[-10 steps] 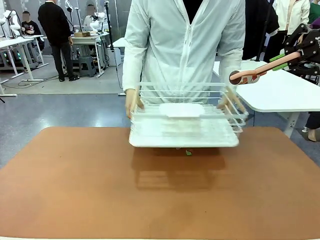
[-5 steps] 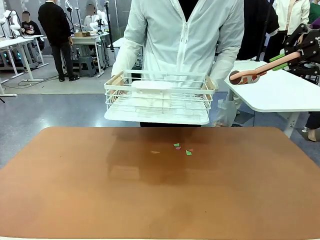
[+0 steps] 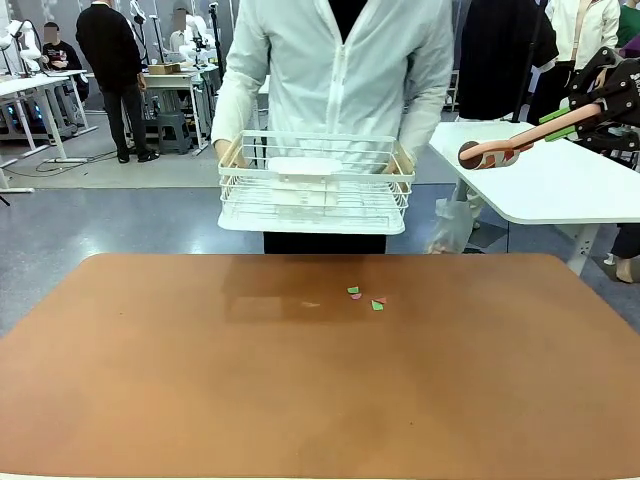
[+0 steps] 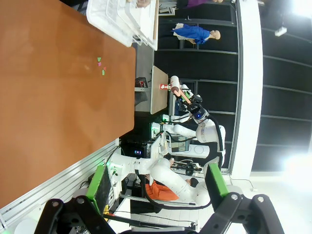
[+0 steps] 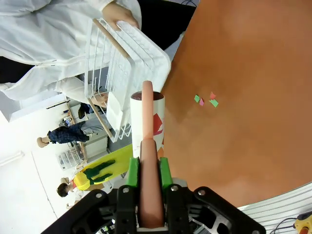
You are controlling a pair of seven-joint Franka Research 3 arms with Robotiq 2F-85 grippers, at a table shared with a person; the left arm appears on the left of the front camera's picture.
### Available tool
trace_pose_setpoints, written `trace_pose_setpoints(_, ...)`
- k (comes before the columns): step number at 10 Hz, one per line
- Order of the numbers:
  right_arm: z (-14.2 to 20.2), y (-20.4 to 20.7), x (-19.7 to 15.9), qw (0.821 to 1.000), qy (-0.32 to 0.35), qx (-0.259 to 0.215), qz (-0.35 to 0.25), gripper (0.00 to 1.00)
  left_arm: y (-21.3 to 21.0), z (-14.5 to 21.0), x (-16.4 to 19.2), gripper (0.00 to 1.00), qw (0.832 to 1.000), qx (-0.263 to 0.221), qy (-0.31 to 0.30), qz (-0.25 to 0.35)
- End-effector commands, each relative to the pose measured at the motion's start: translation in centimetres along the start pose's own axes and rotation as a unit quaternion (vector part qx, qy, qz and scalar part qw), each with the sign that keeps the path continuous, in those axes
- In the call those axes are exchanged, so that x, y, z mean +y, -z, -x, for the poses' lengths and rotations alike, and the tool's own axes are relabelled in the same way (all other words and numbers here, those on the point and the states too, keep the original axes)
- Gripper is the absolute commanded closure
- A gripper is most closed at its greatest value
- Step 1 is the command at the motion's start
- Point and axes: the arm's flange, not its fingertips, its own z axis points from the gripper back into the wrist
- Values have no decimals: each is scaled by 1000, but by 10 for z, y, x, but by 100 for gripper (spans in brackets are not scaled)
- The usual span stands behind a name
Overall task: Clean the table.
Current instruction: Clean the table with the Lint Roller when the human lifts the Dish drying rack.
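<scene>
Reddish-brown bench [image 3: 320, 390] spanning the foreground, its matte top bare save for a few green and pink paper scraps [image 3: 366, 298] lying close together near the far edge. Left jaws stand apart with nothing between them. Right jaws, raised at the right side, are clenched on the pink handle of a roller [image 5: 147, 126]. Beyond the far edge, a person in a white coat holds a white wire rack [image 3: 315, 195] in both hands, clear of the bench. Behind: white side table [image 3: 560, 190], grey floor, distant workstations.
</scene>
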Motion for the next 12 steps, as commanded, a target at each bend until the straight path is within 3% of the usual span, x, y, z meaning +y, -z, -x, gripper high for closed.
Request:
trace_pose_setpoints(1, 1, 0, 1, 1000, 0, 0, -1, 100, -2, 2, -2, 0, 1000, -2, 0, 2)
trace_pose_setpoints(12, 1, 0, 1, 1000, 0, 0, -1, 100, -2, 2, -2, 0, 1000, -2, 0, 2)
